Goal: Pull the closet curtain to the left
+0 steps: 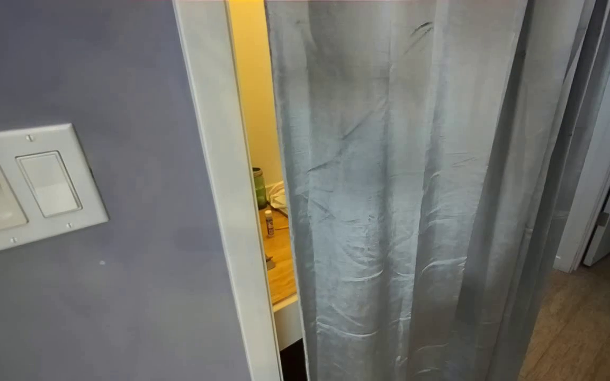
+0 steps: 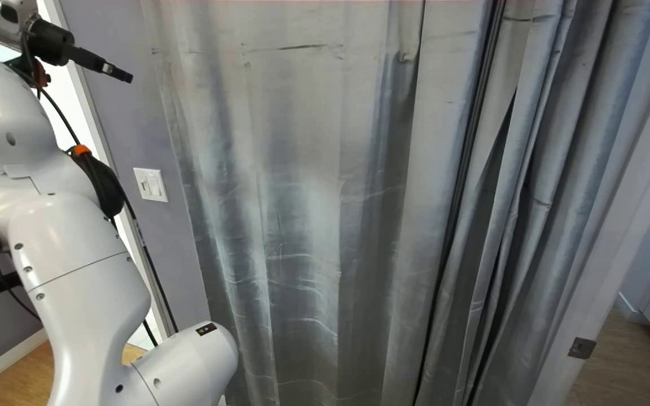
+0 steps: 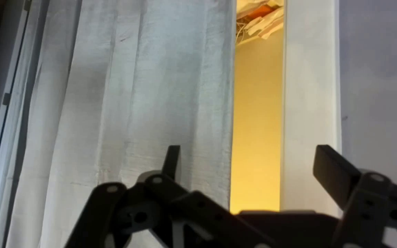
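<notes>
Curtain (image 3: pixel 171 86) hangs beyond end effector (image 3: pixel 248 160), free edge (image 3: pixel 229 103) between spread jaws as seen from wrist; no contact evident. Fabric judged light, limp, somewhat slippery, likely to bunch: pinch free edge, draw left. Closet (image 3: pixel 257 117) shows past free edge, within end effector's span. End effector wide, holding nothing; trim (image 3: pixel 310 96) behind one jaw, curtain behind other.

"Where's each camera looking from?"

"In an exterior view, it's standing back, facing the curtain (image 2: pixel 378 203) past the arm (image 2: pixel 77 242)."

"And closer?"

"In an exterior view, it's angling down beside the light switch (image 1: pixel 37 190), showing in both exterior views."

"The wrist view?"

"It's peering past the claw (image 3: pixel 249 160), sharing the white trim (image 1: pixel 233 201) with an exterior view, sides swapped."
</notes>
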`<state>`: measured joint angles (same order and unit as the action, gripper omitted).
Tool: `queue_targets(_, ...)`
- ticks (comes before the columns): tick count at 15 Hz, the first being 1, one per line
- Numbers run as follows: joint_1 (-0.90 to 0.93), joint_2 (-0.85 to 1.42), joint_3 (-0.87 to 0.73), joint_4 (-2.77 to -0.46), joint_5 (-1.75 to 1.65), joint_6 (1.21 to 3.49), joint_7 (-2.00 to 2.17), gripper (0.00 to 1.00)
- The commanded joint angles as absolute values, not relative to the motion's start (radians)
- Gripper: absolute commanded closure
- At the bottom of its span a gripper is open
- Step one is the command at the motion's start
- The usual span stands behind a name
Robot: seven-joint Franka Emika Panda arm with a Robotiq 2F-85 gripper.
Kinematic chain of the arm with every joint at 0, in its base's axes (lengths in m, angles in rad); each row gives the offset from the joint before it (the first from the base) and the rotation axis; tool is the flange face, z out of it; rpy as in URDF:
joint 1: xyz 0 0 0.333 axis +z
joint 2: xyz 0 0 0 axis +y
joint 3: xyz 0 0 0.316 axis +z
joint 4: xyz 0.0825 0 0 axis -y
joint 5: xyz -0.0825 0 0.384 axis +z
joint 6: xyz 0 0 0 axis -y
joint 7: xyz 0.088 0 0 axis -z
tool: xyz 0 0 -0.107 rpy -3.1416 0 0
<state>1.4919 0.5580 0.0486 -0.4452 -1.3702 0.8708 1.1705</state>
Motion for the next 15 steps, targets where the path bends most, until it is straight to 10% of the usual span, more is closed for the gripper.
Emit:
queue_targets(1, 1.504, 0.479, 0.048, -0.462, -1.204, 0.796, 1.157, 0.0)
queue_targets(15, 1.568, 0.231, -0.064, -0.702, -0.853, 0.816, 1.102, 0.0)
